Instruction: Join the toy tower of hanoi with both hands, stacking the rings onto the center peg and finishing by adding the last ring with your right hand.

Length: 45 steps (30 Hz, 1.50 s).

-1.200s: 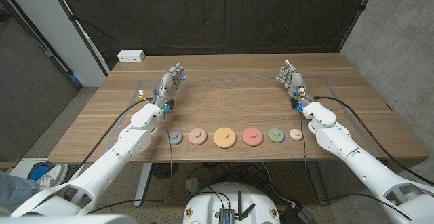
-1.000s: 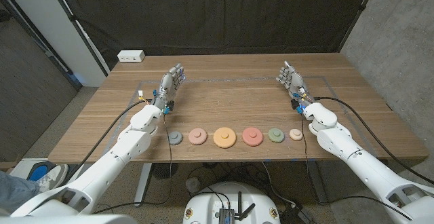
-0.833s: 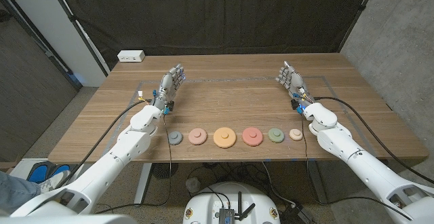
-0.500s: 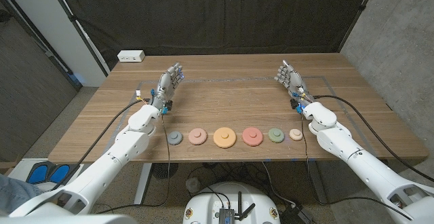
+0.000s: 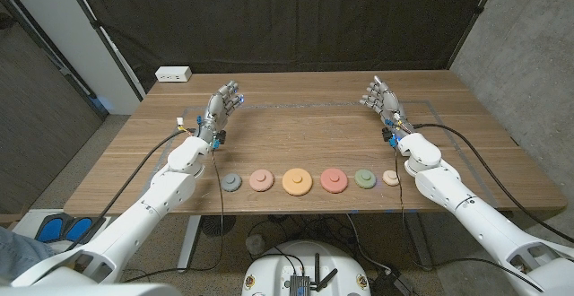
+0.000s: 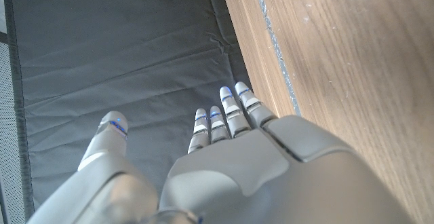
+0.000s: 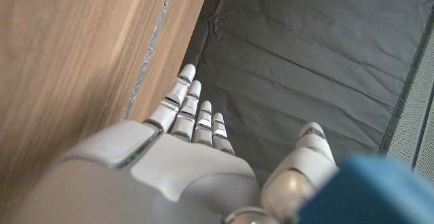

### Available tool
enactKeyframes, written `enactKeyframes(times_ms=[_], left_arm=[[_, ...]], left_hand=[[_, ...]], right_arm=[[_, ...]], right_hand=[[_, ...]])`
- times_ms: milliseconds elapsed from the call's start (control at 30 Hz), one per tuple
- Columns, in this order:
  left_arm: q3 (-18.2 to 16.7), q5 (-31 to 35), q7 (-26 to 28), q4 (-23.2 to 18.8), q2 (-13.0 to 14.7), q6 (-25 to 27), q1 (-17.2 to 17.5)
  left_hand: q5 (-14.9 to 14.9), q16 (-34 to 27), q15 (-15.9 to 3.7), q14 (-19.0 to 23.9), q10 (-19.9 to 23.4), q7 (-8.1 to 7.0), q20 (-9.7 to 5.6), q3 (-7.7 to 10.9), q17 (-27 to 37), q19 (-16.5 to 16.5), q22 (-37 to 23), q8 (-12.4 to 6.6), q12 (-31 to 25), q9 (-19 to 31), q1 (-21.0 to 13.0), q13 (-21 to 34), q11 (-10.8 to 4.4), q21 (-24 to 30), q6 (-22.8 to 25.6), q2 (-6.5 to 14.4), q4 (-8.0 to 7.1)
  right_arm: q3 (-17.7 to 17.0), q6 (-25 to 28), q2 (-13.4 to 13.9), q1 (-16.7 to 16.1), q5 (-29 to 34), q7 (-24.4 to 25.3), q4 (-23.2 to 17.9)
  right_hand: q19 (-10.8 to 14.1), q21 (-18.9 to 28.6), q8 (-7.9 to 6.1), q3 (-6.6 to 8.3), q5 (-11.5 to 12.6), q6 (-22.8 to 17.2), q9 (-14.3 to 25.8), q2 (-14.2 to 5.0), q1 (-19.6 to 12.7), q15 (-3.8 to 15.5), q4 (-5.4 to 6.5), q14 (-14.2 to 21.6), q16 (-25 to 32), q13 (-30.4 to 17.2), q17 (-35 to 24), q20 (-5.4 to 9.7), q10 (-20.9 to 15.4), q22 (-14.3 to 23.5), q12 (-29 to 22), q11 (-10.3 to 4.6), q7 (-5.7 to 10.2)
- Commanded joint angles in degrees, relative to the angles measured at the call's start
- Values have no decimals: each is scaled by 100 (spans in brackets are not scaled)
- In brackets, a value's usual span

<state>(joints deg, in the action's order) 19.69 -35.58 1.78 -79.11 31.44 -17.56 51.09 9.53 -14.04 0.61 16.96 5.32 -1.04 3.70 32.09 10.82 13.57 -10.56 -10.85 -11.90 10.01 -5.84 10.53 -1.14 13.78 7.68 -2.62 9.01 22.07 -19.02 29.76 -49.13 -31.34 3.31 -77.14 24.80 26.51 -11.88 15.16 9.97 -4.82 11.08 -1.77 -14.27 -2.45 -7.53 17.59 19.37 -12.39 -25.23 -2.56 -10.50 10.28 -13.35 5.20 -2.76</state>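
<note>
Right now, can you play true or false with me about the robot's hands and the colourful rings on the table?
1. Six rings lie in a row near the table's front edge. True.
2. The left hand is holding a ring. False: it holds nothing, fingers apart.
3. The biggest ring is the orange ring in the middle. True.
4. The rings are stacked in a tower. False: they lie side by side, apart.
5. The right hand holds nothing. True.

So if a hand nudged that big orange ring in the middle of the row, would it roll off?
Probably not. The orange ring lies flat on the wooden table, so it would likely slide rather than roll. It looks solid and stiff, so it should keep its shape. Its low, wide form makes tipping unlikely.
</note>
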Motion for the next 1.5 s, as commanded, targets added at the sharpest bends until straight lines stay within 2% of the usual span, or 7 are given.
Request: enactKeyframes(times_ms=[33,433,500,733,967,1200,1500], left_arm=[[3,38,4,46,10,40,-71],[22,53,6,119,-36,-9,-82],[24,44,-3,137,-50,-19,-84],[29,51,15,170,-91,-69,-80],[34,82,57,197,-137,-136,-86],[29,130,175,129,-163,-166,-38],[64,167,235,142,-229,-204,-5]], left_hand=[[32,-70,-20,262,55,-34,36,25,26,176,-29,8,-28,20,33,24,3,69,10,14,-25],[32,-368,-83,1292,114,-21,3,33,154,966,-110,-13,-27,24,128,30,35,385,83,90,-53],[33,-409,-87,1392,111,-21,1,30,175,1061,-119,-11,-24,24,130,31,35,427,81,107,-55],[32,-648,-234,1885,108,5,-6,-1,314,1412,-190,-18,-11,27,106,35,45,609,124,174,-34],[35,-906,-347,2291,140,33,-125,-27,464,1662,-280,-25,-6,29,51,39,76,765,184,246,-11],[36,-1505,-582,2950,329,74,-298,-83,814,2199,-510,-25,-10,31,-124,50,102,1121,301,299,55],[34,-2121,-787,3256,460,118,-432,-157,1303,2723,-808,-24,12,36,-353,65,240,1531,436,290,89]], right_arm=[[-28,-41,-78,-42,83,245,-10],[2,-13,-80,-24,160,300,-18],[8,-35,-89,-9,170,290,15],[24,-118,-133,16,218,309,112],[10,-77,-149,-43,201,390,69],[-9,-119,-165,-61,198,421,70],[-22,-168,-179,-115,229,494,25]], right_hand=[[308,97,-37,10,7,-92,25,-43,-30,18,-34,398,176,-55,-51,11,-154,19,-64,-25,5],[1111,348,-55,-15,6,-198,40,-79,-49,163,-41,1340,621,-176,-274,22,-356,54,-156,-48,75],[1258,407,-99,-20,9,-328,44,-88,-55,149,-43,1534,729,-217,-356,44,-549,68,-246,-34,81],[1799,660,-176,-50,10,-650,62,-109,-63,466,-40,2289,1165,-368,-702,166,-701,119,-364,-59,76],[2024,834,-177,-63,14,-718,70,-131,-73,641,-42,2673,1458,-454,-971,213,-682,213,-386,-141,92],[2295,1183,-166,-74,17,-790,83,-136,-165,909,-85,3146,2091,-594,-1566,327,-711,499,-393,-181,122],[2464,1501,-169,-89,20,-880,95,-118,-266,1179,-113,3245,2622,-706,-2138,441,-781,800,-387,-214,156]])
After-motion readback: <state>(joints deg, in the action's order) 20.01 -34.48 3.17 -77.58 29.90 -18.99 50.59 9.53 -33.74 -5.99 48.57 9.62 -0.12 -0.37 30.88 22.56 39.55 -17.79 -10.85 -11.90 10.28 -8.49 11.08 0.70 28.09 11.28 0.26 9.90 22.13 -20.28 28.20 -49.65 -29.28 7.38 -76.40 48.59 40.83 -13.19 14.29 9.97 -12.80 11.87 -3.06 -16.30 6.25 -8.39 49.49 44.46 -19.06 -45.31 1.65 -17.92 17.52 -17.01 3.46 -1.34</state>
